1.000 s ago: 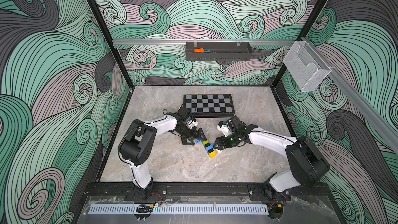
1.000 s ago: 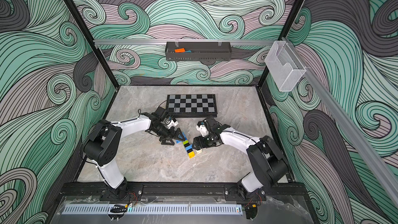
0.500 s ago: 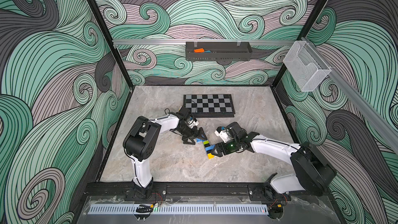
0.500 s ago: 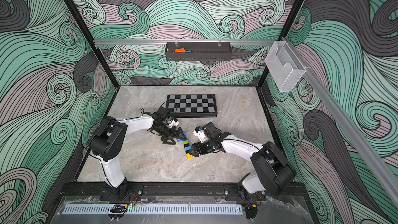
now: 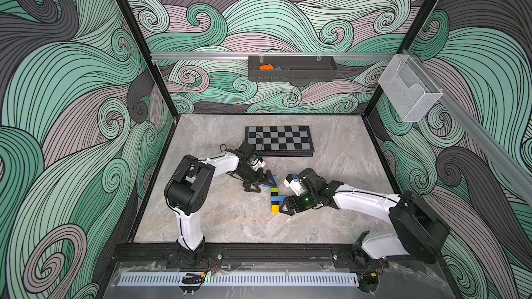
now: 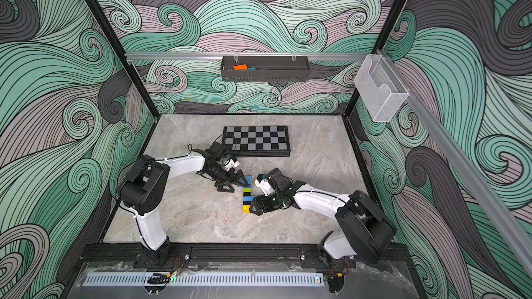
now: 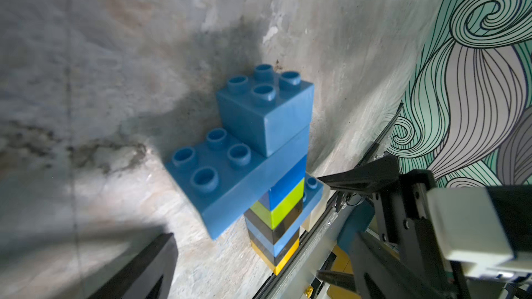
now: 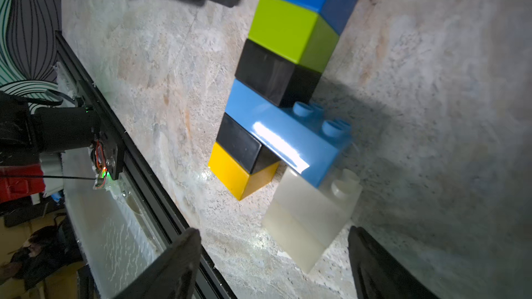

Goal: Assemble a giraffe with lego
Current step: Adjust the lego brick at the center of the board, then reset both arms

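Giraffe (image 5: 275, 197), skewed earlier, now lies flat, long axis square to chessboard (image 5: 278, 140), head nearest it; left tool (image 5: 260, 184), right tool (image 5: 283, 206) both wide.

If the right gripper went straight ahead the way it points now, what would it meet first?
Most likely the white leg brick of the giraffe, which lies flat on the table. In the right wrist view it sits just ahead, between the open jaws of the right gripper. Depth is hard to judge.
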Controlling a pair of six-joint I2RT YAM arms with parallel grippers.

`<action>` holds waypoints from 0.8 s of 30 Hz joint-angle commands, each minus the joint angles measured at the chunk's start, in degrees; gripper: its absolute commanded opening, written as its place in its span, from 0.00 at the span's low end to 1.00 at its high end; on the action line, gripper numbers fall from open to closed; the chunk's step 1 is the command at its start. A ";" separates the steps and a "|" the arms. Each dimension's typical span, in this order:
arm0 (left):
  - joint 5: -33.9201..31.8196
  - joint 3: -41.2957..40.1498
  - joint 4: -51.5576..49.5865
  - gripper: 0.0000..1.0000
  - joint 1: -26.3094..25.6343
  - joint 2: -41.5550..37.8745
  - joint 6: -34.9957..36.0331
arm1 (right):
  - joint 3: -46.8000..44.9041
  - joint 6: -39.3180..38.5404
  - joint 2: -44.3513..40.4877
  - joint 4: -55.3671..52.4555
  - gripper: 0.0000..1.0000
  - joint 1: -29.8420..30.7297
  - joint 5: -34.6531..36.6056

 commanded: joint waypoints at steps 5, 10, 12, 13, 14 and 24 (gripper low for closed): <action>-15.12 3.87 -15.55 0.99 0.95 -15.98 6.61 | 10.22 -5.03 -18.28 -17.76 0.99 -0.26 15.68; -37.29 4.54 -19.09 0.99 3.06 -28.60 1.53 | 12.91 -11.80 -24.97 -20.71 0.99 -8.32 25.62; -51.66 1.78 -16.00 0.99 3.74 -32.94 -3.91 | 12.30 -13.31 -23.51 -19.74 0.99 -16.13 23.49; -57.58 1.08 -15.82 0.99 3.92 -33.78 -5.33 | 12.04 -13.03 -22.54 -19.11 0.99 -19.33 23.15; -62.01 0.21 -14.67 0.99 4.09 -34.41 -3.48 | 11.33 -13.00 -21.76 -17.69 0.99 -23.04 22.48; -64.12 -31.13 32.53 0.99 17.79 -44.73 16.87 | -13.58 -33.81 -15.93 32.92 0.99 -40.11 10.91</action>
